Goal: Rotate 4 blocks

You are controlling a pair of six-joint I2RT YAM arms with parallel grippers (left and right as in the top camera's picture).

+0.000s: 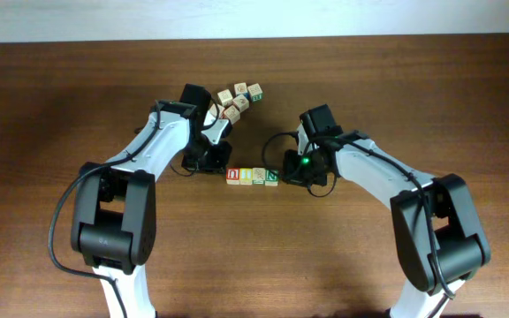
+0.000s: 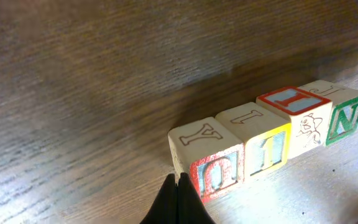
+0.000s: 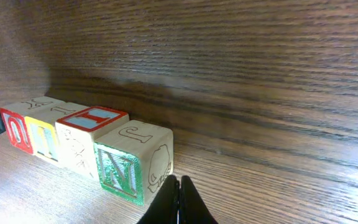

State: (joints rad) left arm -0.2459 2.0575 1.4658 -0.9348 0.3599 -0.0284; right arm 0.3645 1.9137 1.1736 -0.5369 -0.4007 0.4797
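Observation:
Four blocks stand in a tight row on the table between my two grippers. In the left wrist view the row runs from a red-faced cube, past a yellow-faced one and a cube with a red-framed top, to the green N cube. My left gripper is shut and empty, its tips against the red-faced cube's outer end. My right gripper is also shut and empty, touching the outer side of the green N cube.
A loose cluster of several similar letter cubes lies behind the row, close to the left arm's wrist. Both arms reach inward from the front corners. Bare wood lies in front of the row.

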